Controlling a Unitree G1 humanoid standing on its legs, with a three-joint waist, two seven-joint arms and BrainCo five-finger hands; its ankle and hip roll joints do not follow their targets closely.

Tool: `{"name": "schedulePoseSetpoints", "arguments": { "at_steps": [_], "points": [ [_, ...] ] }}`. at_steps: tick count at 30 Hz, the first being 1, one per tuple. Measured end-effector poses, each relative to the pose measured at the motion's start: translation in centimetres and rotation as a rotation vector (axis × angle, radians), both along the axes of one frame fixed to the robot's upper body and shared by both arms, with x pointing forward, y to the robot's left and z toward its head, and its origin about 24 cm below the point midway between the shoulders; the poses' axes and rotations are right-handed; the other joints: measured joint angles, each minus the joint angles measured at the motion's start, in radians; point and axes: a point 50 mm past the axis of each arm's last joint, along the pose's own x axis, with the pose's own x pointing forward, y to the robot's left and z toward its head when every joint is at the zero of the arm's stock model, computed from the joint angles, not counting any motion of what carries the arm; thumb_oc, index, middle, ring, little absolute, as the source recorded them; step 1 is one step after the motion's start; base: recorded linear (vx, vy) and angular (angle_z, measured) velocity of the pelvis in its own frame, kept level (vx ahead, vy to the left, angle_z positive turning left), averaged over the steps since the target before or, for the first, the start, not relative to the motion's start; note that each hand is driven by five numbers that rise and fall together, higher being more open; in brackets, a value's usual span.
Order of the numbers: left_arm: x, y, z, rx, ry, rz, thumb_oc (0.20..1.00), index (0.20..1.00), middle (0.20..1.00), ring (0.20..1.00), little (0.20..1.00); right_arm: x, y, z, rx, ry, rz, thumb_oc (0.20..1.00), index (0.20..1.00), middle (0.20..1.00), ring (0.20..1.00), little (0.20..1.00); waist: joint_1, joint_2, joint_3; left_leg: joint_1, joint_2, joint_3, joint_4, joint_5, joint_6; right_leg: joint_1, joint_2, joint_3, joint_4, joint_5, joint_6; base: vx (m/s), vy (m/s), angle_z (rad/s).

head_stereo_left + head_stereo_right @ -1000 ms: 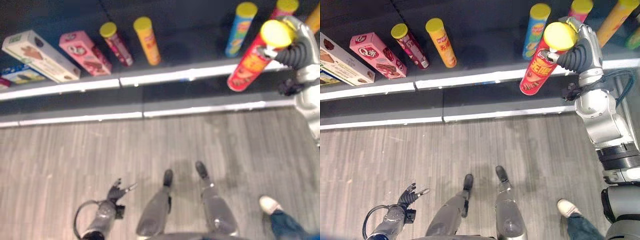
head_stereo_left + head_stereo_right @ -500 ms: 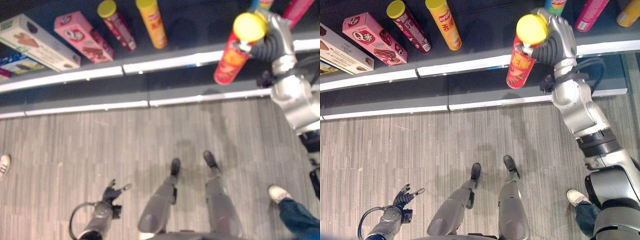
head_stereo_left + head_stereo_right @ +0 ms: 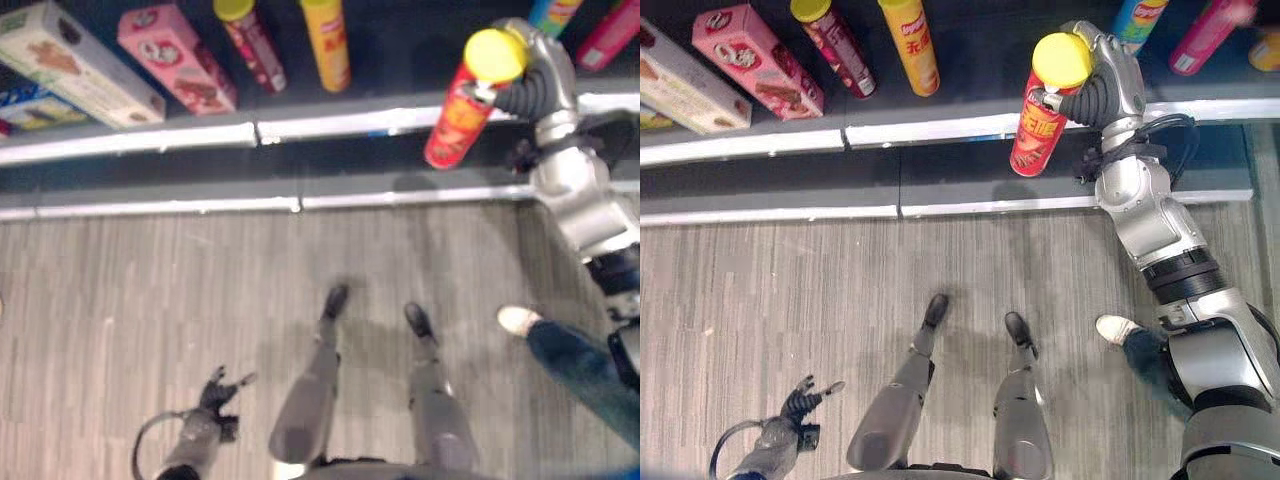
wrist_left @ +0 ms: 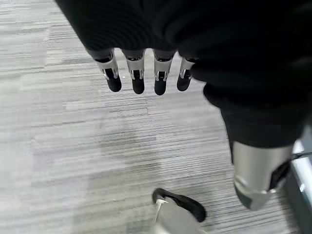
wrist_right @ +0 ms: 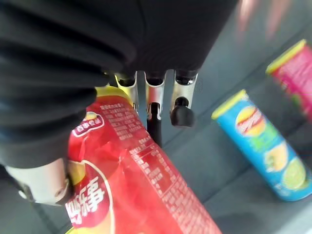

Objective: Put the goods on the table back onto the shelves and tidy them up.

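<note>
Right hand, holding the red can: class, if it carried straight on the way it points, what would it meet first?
Probably the dark shelf: the right hand points its red can at the bare gap left of the blue can. Depth is uncertain.

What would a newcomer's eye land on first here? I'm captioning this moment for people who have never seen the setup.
First, the red chip can with its yellow lid, gripped near the top by the right hand and held out over the shelf edge. Behind it, on the dark shelf, stand other tall cans, a blue can closest, with a pink box further left. The left hand hangs low over the wooden floor, fingers relaxed.
</note>
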Motion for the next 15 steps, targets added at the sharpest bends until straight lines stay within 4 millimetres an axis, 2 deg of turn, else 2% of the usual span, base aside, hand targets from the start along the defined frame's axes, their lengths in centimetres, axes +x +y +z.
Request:
{"name": "schedulePoseSetpoints", "arguments": {
  "at_steps": [1, 2, 3, 4, 5, 6, 7, 8, 9, 10, 11, 12, 15],
  "points": [
    [0.3, 0.1, 0.3, 0.004, -0.019, -0.012, 1.0, 1.0, 1.0, 1.0, 1.0, 0.0, -0.1, -0.2, -0.016, 0.017, -0.001, 0.2, 0.2, 0.2, 0.2, 0.2, -0.011, -0.003, -0.003, 0.002, -0.023, 0.037, 0.026, 0.014, 0.01, 0.009, -0.027, 0.005, 0.104, -0.047, 0.027, 0.25, 0.26, -0.78],
    [0.7, 0.3, 0.7, 0.009, -0.045, -0.019, 1.0, 1.0, 1.0, 1.0, 1.0, 0.1, -0.1, -0.2, -0.014, 0.021, -0.001, 0.2, 0.2, 0.2, 0.2, 0.2, -0.013, -0.01, -0.016, 0.003, -0.054, 0.061, 0.043, 0.013, 0.008, 0.034, -0.07, 0.0, 0.143, -0.089, 0.025, 0.23, 0.195, -0.2],
    [1.5, 0.7, 1.2, 0.023, -0.071, -0.026, 1.0, 1.0, 1.0, 1.0, 1.0, 0.1, 0.0, -0.1, -0.017, 0.021, 0.002, 0.2, 0.2, 0.2, 0.2, 0.2, -0.012, -0.014, -0.024, 0.003, -0.07, 0.08, 0.049, 0.01, 0.014, 0.051, -0.117, -0.044, 0.159, -0.103, 0.005, 0.12, 0.06, -0.23],
    [1.8, 1.0, 1.4, 0.032, -0.077, -0.025, 1.0, 1.0, 1.0, 1.0, 1.0, 0.0, 0.2, 0.0, -0.018, 0.015, 0.01, 0.2, 0.2, 0.2, 0.2, 0.2, -0.006, -0.012, -0.027, 0.003, -0.07, 0.083, 0.046, 0.011, 0.014, 0.06, -0.122, -0.049, 0.147, -0.111, 0.018, 0.09, 0.082, -0.33],
    [2.6, 2.0, 2.3, 0.064, -0.109, -0.025, 1.0, 1.0, 1.0, 1.0, 1.0, -0.2, 0.6, 0.2, -0.025, 0.007, 0.03, 0.2, 0.2, 0.2, 0.2, 0.2, -0.001, -0.011, -0.028, 0.005, -0.066, 0.084, 0.048, 0.032, 0.022, 0.108, -0.143, -0.096, 0.08, -0.083, 0.01, 0.02, 0.09, -0.21],
    [2.8, 2.3, 2.5, 0.075, -0.114, -0.027, 1.0, 1.0, 1.0, 1.0, 1.0, -0.1, 0.6, 0.1, -0.029, 0.012, 0.031, 0.2, 0.2, 0.2, 0.2, 0.2, -0.001, -0.012, -0.029, 0.006, -0.065, 0.085, 0.047, 0.039, 0.012, 0.131, -0.155, -0.118, 0.051, -0.07, 0.014, -0.01, 0.03, -0.23],
    [3.4, 2.4, 2.9, 0.08, -0.136, -0.033, 1.0, 1.0, 1.0, 1.0, 1.0, -0.2, 0.4, 0.3, -0.038, 0.015, 0.027, 0.2, 0.2, 0.2, 0.2, 0.2, 0.003, -0.016, -0.029, 0.02, -0.062, 0.089, 0.037, 0.038, 0.015, 0.147, -0.156, -0.17, 0.01, -0.056, 0.031, -0.06, -0.01, -0.19],
    [3.4, 2.2, 2.8, 0.075, -0.137, -0.034, 1.0, 1.0, 1.0, 1.0, 1.0, -0.4, 0.5, -0.1, -0.047, 0.022, 0.037, 0.2, 0.2, 0.2, 0.2, 0.2, 0.005, -0.015, -0.027, 0.037, -0.051, 0.087, -0.003, 0.06, 0.016, 0.128, -0.13, -0.188, 0.001, -0.065, 0.045, -0.04, -0.065, -0.31],
    [3.5, 2.2, 2.9, 0.082, -0.135, -0.047, 1.0, 1.0, 1.0, 1.0, 1.0, -0.8, 0.2, -0.7, -0.026, 0.018, 0.05, 0.2, 0.2, 0.2, 0.2, 0.2, -0.005, -0.01, -0.026, 0.049, -0.032, 0.087, -0.021, 0.066, 0.014, 0.096, -0.085, -0.181, 0.009, -0.073, 0.049, -0.01, -0.031, 0.05],
    [3.6, 2.0, 2.9, 0.074, -0.135, -0.065, 1.0, 1.0, 1.0, 1.0, 1.0, -1.3, 0.0, -1.3, -0.028, 0.025, 0.06, 0.2, 0.2, 0.2, 0.2, 0.2, -0.028, -0.012, -0.027, 0.058, -0.05, 0.069, -0.02, 0.07, 0.01, 0.104, -0.07, -0.176, -0.025, -0.055, 0.055, 0.05, -0.031, 0.41],
    [3.7, 2.0, 2.9, 0.063, -0.14, -0.043, 1.0, 1.0, 1.0, 1.0, 1.0, -1.5, 0.0, -1.2, -0.064, 0.048, 0.059, 0.2, 0.2, 0.2, 0.2, 0.2, -0.049, -0.017, -0.024, 0.071, -0.072, 0.062, -0.019, 0.071, 0.008, 0.108, -0.076, -0.178, -0.061, -0.029, 0.066, 0.07, -0.041, 0.56],
    [3.9, 1.2, 2.7, 0.041, -0.146, -0.039, 1.0, 1.0, 1.0, 1.0, 1.0, -1.6, 0.1, -0.9, -0.081, 0.043, 0.061, 0.2, 0.2, 0.2, 0.2, 0.2, -0.054, 0.001, -0.027, 0.076, -0.071, 0.057, -0.019, 0.076, -0.001, 0.121, -0.077, -0.19, -0.066, -0.012, 0.081, 0.06, -0.07, 0.17],
    [3.5, 0.2, 2.2, 0.013, -0.145, -0.043, 1.0, 1.0, 1.0, 1.0, 1.0, -1.8, 1.0, -1.0, -0.079, 0.035, 0.102, 0.2, 0.2, 0.2, 0.2, 0.2, -0.053, 0.005, -0.028, 0.098, -0.048, 0.051, -0.036, 0.078, -0.025, 0.139, -0.054, -0.195, -0.086, 0.006, 0.072, 0.02, -0.079, -0.05]
  ]
}}
